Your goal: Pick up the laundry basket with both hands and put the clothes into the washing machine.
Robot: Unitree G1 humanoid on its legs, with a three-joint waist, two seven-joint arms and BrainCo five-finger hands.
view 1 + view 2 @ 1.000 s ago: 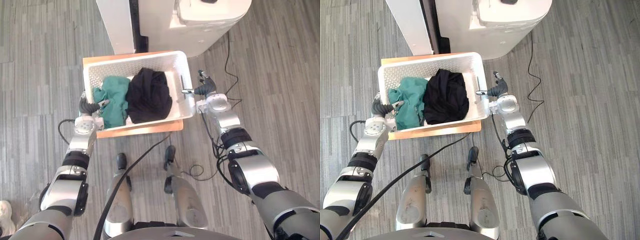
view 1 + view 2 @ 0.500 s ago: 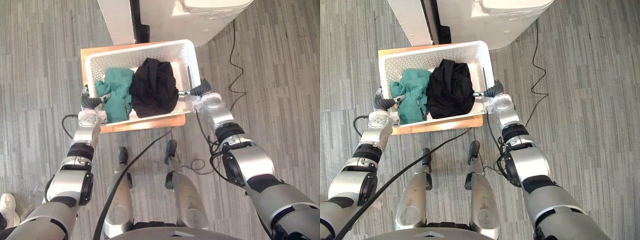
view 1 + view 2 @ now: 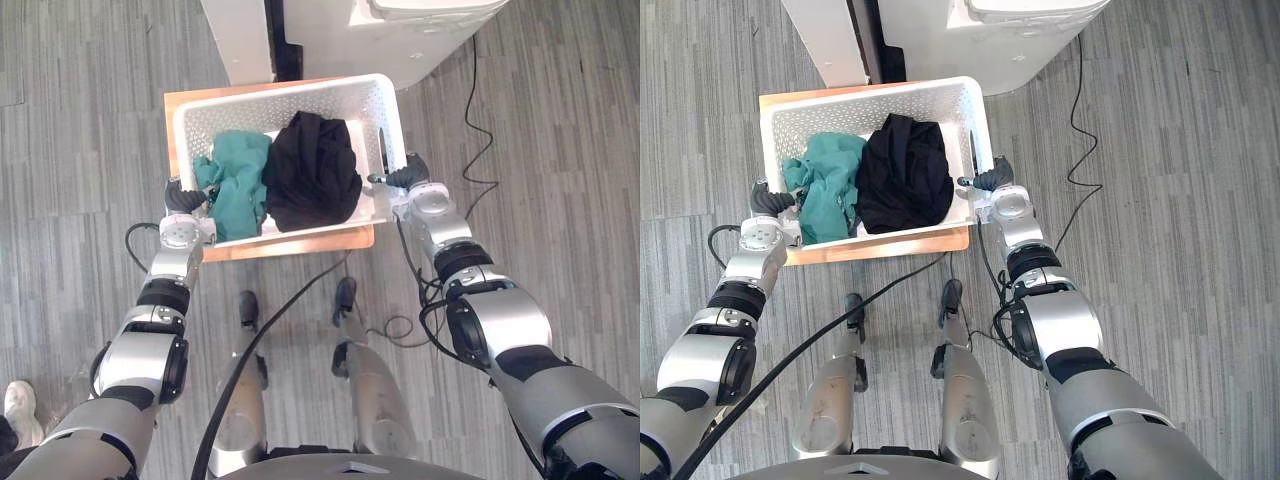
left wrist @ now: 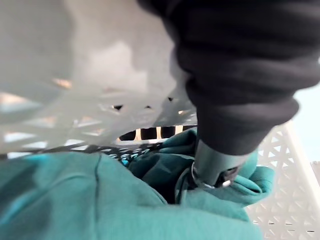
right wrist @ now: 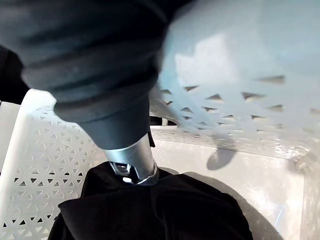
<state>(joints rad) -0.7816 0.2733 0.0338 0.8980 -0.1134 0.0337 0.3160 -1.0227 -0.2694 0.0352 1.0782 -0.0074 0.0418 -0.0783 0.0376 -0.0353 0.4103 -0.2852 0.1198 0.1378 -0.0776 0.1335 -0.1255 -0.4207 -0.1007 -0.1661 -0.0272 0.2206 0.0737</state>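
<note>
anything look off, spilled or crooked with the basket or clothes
Only the basket looks crooked. The green clothes and black clothes lie bundled inside the white basket, with nothing draped over its rim. The basket is askew on its wooden board, with the left hand and right hand at its two ends.

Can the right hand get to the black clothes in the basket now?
Probably yes: the right hand grips the laundry basket wall right beside the black clothes, nothing between them, but it must let go first.
</note>
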